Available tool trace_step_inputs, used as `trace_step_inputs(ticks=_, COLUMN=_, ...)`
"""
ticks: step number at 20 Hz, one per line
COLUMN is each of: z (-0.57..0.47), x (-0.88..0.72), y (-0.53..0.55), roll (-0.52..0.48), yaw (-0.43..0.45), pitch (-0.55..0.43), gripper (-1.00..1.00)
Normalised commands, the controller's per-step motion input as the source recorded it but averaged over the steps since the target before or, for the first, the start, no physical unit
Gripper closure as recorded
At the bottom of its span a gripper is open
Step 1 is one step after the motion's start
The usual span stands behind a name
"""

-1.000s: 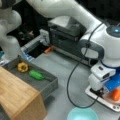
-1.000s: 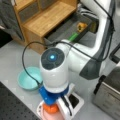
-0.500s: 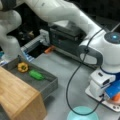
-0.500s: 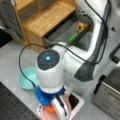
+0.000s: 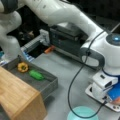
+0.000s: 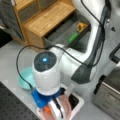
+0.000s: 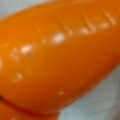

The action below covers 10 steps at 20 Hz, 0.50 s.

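An orange carrot [image 7: 60,57] fills nearly the whole wrist view, very close under the camera, and no fingers show there. In a front view my gripper [image 6: 57,111] points straight down into a white tray [image 6: 77,105], over a pink plate [image 6: 65,110]. The carrot's orange tip [image 6: 47,110] shows just beside the gripper. In a front view the carrot [image 5: 116,101] peeks out at the tray [image 5: 93,93] under my white hand, which hides the fingers.
A teal bowl [image 5: 82,114] [image 6: 24,78] sits next to the tray. A grey bin [image 5: 48,86] [image 6: 61,31] holds a yellow thing [image 5: 23,67] and a green thing [image 5: 36,75]. Beside it stand a wooden shelf [image 6: 47,17] and a dark metal box [image 5: 67,41]. A black cable [image 5: 72,85] hangs off the arm.
My hand has sunk a little toward the tray and plate. The bowl, the bin and its contents have stayed put.
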Motion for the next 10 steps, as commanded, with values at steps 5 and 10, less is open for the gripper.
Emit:
trace_step_inputs(ticks=5, z=0.12, x=0.41, y=0.07, roll=-0.212, yaw=0.007, pitch=0.230, gripper=-1.00)
trace_step_inputs(ticks=10, z=0.10, x=0.43, y=0.08, roll=-0.234, yaw=0.011, pitch=0.220, gripper=-1.00)
